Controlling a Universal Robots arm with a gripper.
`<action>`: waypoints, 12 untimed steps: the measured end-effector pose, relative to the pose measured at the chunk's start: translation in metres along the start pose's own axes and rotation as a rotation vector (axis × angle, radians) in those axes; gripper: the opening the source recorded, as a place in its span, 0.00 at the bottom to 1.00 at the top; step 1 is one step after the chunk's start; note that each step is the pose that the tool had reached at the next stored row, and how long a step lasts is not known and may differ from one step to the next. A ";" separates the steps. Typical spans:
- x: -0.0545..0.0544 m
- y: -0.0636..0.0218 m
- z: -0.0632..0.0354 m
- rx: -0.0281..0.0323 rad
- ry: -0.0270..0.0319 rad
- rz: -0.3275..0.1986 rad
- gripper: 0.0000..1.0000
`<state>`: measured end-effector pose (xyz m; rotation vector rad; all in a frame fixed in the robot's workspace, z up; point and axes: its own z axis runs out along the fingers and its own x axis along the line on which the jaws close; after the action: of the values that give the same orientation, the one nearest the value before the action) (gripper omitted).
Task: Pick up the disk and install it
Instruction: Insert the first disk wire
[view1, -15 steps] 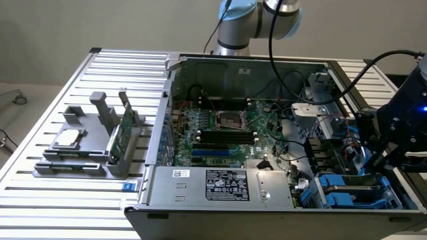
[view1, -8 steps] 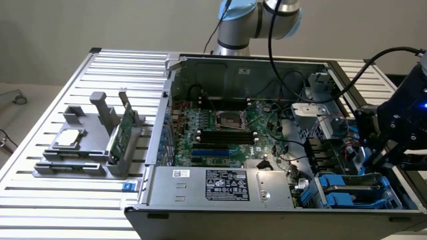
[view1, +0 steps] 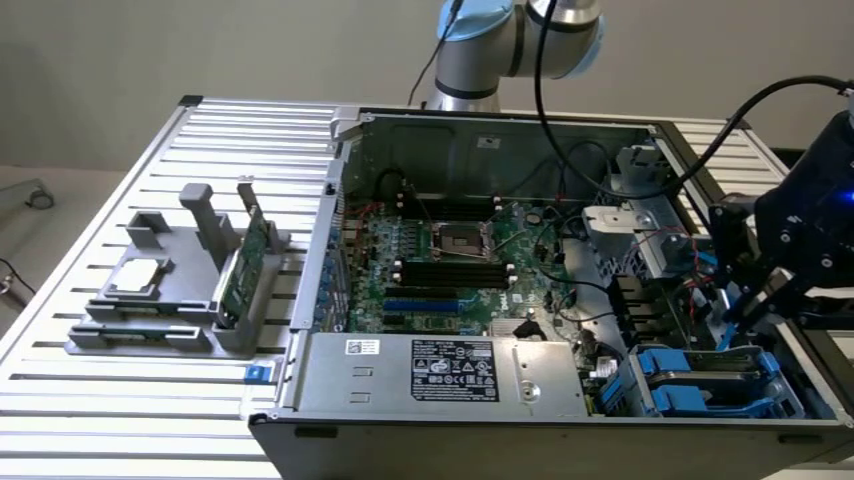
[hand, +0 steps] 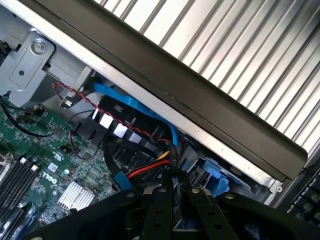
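Tool (view1: 754, 300): hangs over the corner of the open computer case (view1: 441, 395) at the exterior view's right. It grips a cable.
Disk (view1: 705, 368): stands on edge in the drive bay between blue rails, just below the tool.

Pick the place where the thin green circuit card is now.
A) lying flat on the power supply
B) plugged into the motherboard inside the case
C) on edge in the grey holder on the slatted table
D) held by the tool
C: the green circuit card stands on edge in the grey holder on the slatted table, to the exterior view's left of the open case.
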<state>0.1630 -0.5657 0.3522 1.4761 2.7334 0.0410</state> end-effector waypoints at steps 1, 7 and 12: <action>0.000 -0.0001 0.0000 0.0001 0.0012 0.006 0.16; 0.000 -0.0001 0.0000 0.0126 0.0080 0.041 0.16; 0.000 -0.0001 0.0000 0.0287 0.0170 0.066 0.16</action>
<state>0.1629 -0.5657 0.3522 1.5805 2.7088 0.0163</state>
